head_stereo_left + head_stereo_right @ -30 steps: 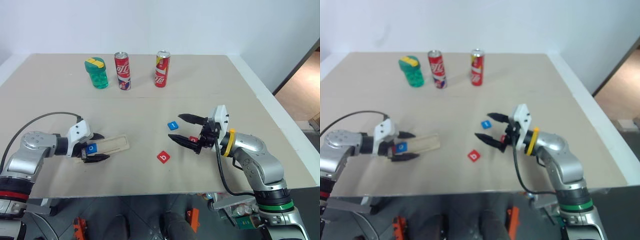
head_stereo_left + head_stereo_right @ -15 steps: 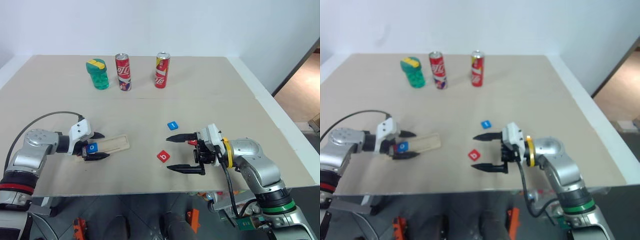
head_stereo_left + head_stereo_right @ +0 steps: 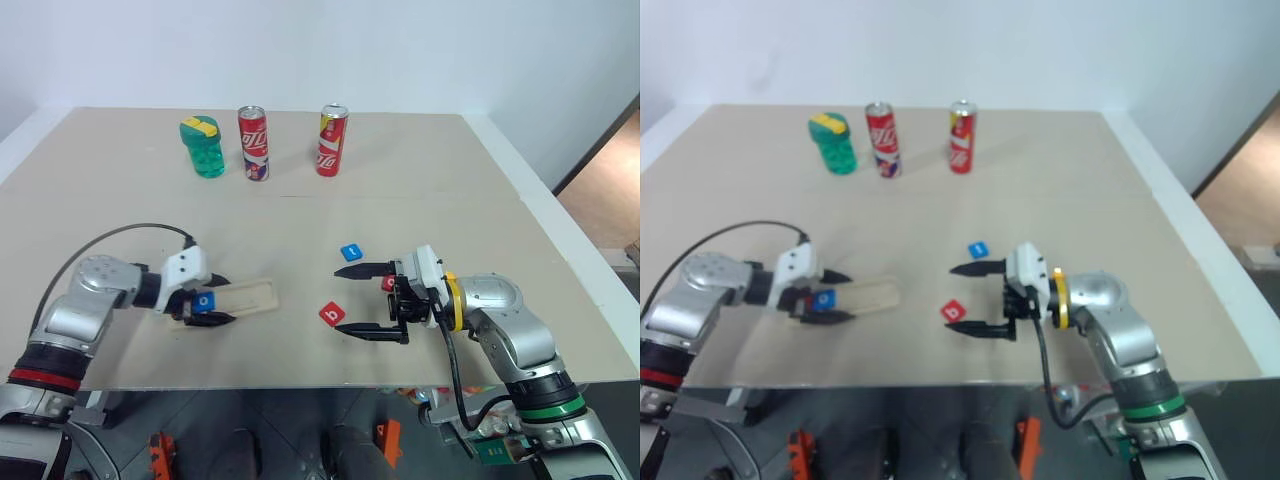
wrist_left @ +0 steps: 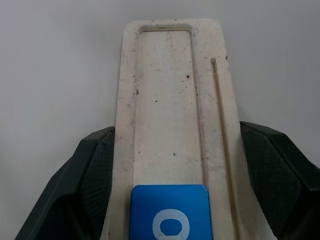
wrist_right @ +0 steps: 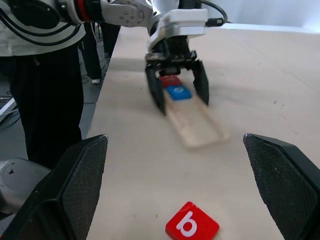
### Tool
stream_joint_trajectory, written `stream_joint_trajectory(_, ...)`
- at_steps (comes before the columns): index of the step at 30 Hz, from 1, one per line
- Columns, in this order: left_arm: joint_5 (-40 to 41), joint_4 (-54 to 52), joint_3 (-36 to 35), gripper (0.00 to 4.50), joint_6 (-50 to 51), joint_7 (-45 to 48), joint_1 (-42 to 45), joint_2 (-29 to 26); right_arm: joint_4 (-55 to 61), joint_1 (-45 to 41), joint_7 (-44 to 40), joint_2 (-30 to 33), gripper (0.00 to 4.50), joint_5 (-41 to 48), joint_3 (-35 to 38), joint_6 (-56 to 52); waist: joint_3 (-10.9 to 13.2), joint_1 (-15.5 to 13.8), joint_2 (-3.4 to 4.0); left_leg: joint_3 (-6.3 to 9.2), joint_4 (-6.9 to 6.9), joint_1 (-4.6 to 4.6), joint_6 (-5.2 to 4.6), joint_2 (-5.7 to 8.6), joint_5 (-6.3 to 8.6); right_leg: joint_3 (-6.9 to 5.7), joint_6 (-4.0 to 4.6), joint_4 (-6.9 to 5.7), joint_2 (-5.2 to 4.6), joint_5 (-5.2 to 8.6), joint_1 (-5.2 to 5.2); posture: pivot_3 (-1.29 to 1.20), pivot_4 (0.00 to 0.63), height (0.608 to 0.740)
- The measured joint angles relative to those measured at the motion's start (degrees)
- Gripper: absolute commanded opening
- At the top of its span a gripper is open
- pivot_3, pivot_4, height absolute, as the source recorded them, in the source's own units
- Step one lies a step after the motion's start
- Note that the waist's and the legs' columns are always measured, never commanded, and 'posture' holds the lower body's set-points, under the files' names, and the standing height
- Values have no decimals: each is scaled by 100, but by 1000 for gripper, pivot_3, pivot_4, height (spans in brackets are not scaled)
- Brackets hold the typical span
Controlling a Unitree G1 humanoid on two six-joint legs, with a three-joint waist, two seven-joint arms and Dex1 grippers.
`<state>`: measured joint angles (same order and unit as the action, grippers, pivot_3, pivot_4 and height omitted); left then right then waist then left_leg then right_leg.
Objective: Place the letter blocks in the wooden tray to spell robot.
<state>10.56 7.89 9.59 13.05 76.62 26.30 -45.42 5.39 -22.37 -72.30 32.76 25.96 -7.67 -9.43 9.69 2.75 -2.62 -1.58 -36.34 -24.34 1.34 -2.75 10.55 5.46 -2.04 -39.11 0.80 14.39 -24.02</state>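
My left end effector (image 3: 212,302) clamps the wooden tray (image 3: 243,297), which holds a blue o (image 4: 170,212) and a red tile behind it. Right end effector (image 3: 360,298) gapes empty — b (image 3: 331,314) and t (image 3: 350,252) lie right of the tray, unplaced.

The bench (image 3: 420,170) is carrying a pale, flat top. The wooden tray (image 3: 245,298) is lying near its front left. A red "b" tile (image 3: 331,314) is lying near the front centre, with a blue tile (image 3: 350,252) lying just behind it; its letter is possibly a "t". A green jar (image 3: 204,147) with a yellow lid and two red cans (image 3: 253,143) (image 3: 331,140) are standing in a row at the far side.
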Motion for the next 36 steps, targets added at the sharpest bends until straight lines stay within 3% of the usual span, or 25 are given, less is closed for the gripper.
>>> stream_joint_trajectory(6,-151,-639,424,3202,430,-78,105,175,3,136,23,1,4500,-46,0,9,0,-5,0,6,-1,2,0,-1,0,-4,1,-1,5,-1,2,0,150,740)
stream_joint_trajectory(17,-700,-444,1126,3202,982,-792,928,1173,57,191,186,4,4500,-135,5,44,0,-10,0,7,-17,2,-2,6,-1,3,-13,0,6,-11,11,0,150,740)
stream_joint_trajectory(26,-755,-268,1196,3202,910,-713,1085,1242,62,191,268,8,4500,-147,5,43,0,-3,1,7,-13,3,-1,2,-1,6,-10,0,10,-10,8,0,150,740)
stream_joint_trajectory(27,-754,-268,1195,4002,874,-690,1085,1212,62,191,272,11,4500,-147,6,41,0,-3,1,7,-13,3,-1,2,-1,7,-10,0,10,-10,8,0,150,740)
stream_joint_trajectory(29,-756,-223,1173,4440,810,-709,1085,1177,62,190,274,14,4500,-147,6,37,0,-3,1,7,-13,4,-1,2,-1,6,-10,0,10,-10,9,0,150,740)
stream_joint_trajectory(36,-678,73,852,4440,685,-758,1083,1010,33,134,271,71,4500,-148,29,-17,1,-2,1,6,-13,4,-1,0,-1,7,-9,-1,11,-11,8,0,150,740)
